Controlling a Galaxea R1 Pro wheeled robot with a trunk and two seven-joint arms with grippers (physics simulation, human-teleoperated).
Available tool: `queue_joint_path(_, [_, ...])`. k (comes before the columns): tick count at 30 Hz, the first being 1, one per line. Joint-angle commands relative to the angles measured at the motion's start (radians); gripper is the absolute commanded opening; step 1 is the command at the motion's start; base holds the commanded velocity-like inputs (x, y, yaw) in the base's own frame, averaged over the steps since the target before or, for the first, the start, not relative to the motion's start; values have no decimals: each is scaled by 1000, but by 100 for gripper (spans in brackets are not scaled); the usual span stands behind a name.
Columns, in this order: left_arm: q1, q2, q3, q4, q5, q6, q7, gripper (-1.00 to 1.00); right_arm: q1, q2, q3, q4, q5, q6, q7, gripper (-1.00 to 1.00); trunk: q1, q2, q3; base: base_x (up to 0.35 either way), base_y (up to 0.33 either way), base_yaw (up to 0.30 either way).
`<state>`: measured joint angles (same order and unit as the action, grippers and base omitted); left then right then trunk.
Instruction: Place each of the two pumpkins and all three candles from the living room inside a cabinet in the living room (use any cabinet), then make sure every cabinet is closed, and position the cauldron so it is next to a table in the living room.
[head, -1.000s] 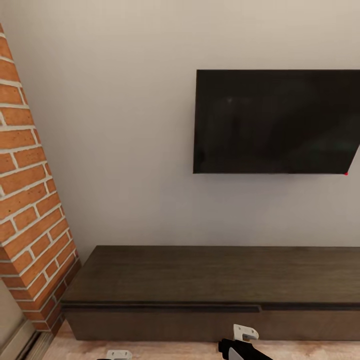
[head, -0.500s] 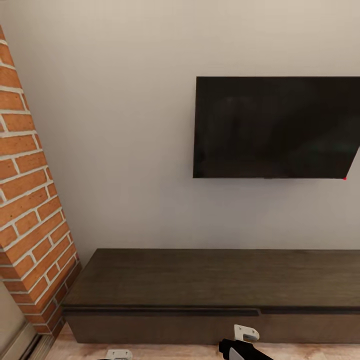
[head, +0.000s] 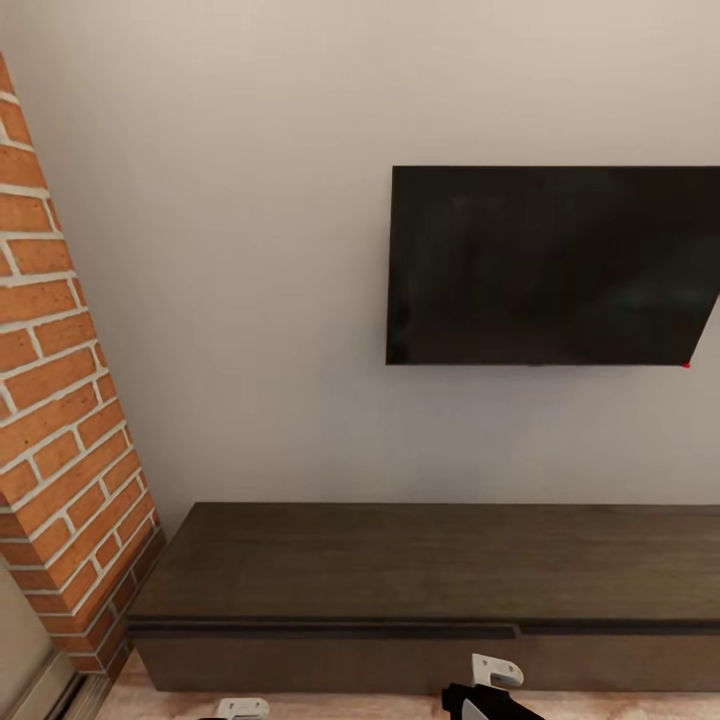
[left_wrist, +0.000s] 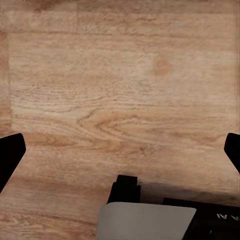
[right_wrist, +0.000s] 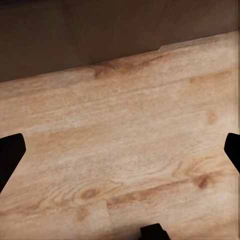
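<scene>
The long, low, dark-brown cabinet (head: 420, 565) stands against the white wall and spans the lower part of the head view. Its plain front panels are shut, with a seam right of the middle. The cabinet's dark base (right_wrist: 100, 30) also runs along the wood floor in the right wrist view. My right gripper (right_wrist: 120, 150) hangs open over bare floor just in front of it, one black fingertip (right_wrist: 11, 147) at each side. My left gripper (left_wrist: 120, 152) is open too, over bare floor, with nothing between its fingertips (left_wrist: 10, 152).
A black television (head: 550, 265) hangs on the wall above the cabinet. A red brick wall (head: 55, 420) juts out at the left, meeting the cabinet's left end. White arm parts (head: 494, 668) show at the bottom edge. Light wood floor (left_wrist: 120, 75) lies below both grippers.
The whole head view has slid down a little, so the camera has tilted up slightly. Nothing in the room has moved.
</scene>
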<state>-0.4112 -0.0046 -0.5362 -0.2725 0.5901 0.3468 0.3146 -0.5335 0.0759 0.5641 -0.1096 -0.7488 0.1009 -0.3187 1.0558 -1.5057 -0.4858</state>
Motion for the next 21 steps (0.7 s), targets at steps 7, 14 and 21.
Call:
queue_joint_path(7, [-1, 1, -8, -2, 26, 4, 8, 100, 0, 1, 9, -2, -3, 8, -6, 100, -27, 49, 18, 0, 0, 0])
queue_joint_path(14, [-1, 2, -11, -12, 32, 4, 9, 100, -1, 4, 10, -2, -3, 18, -6, 100, -54, 98, 35, 0, 0, 0])
queue_joint_path(21, [-3, 1, -10, -18, 36, -8, 9, 100, -1, 1, 10, 23, -4, 22, -8, 100, -81, 147, 55, -4, 0, 0])
